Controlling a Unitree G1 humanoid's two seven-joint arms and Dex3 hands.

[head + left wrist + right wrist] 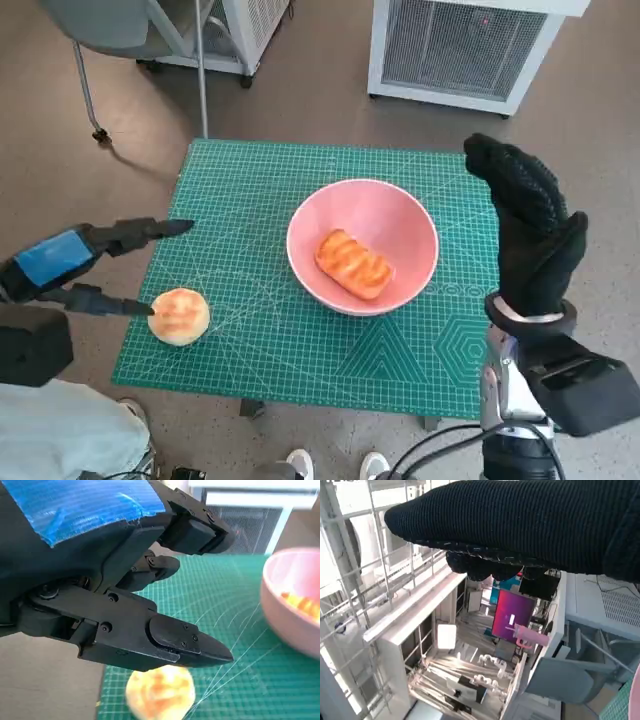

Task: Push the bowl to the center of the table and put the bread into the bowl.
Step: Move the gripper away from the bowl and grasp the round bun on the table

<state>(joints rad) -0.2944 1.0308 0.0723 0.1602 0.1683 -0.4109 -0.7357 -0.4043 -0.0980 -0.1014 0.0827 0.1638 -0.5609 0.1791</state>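
Note:
The pink bowl (362,245) sits near the middle of the green mat, with an oblong glazed bread (353,264) lying inside it. A round bun (180,316) lies on the mat's near left corner. My left hand (85,262) hovers just left of the bun, fingers spread apart and holding nothing; one fingertip reaches close to the bun. The left wrist view shows the bun (160,692) below those black fingers (165,640) and the bowl (292,600) beyond. My right hand (530,225) is raised at the mat's right edge, fingers extended, empty.
The green cutting mat (270,190) covers the small table. A white cabinet with a grille (465,45) stands beyond the table, a chair frame (130,40) at the far left. Shoes (335,465) show below the near edge.

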